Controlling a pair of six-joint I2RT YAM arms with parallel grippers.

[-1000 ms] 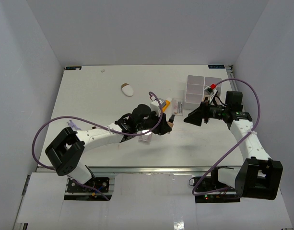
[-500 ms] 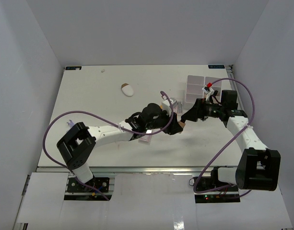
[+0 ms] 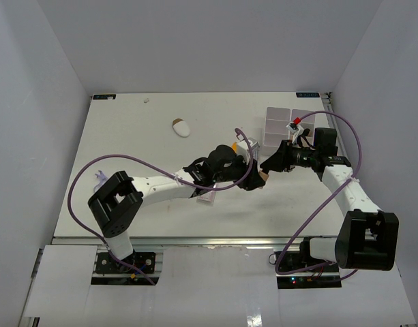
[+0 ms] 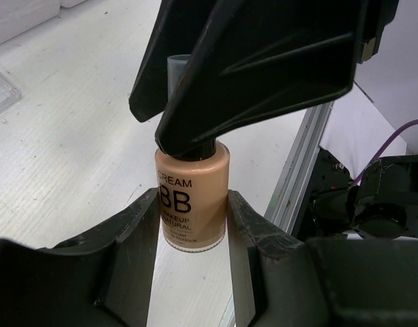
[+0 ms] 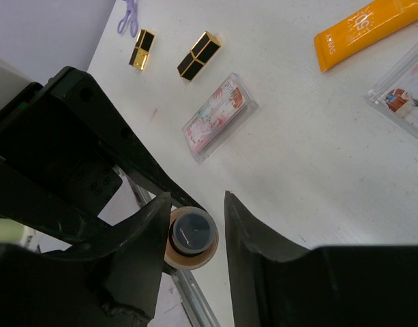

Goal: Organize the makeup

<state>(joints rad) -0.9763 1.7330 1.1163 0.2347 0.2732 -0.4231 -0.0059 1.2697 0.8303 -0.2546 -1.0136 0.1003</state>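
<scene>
The left gripper (image 4: 193, 208) has its fingers clamped on both sides of the tan bottle (image 4: 192, 184), low on the body. The right gripper (image 5: 195, 204) straddles the dark cap (image 5: 193, 234) with fingers narrowly parted, and I cannot tell whether they press it. The bottle hangs upright between the 2 grippers, centre-right in the top view, above the table (image 5: 297, 170). If the left releases before the right truly grips that small cap, the bottle would likely tilt or drop.
</scene>
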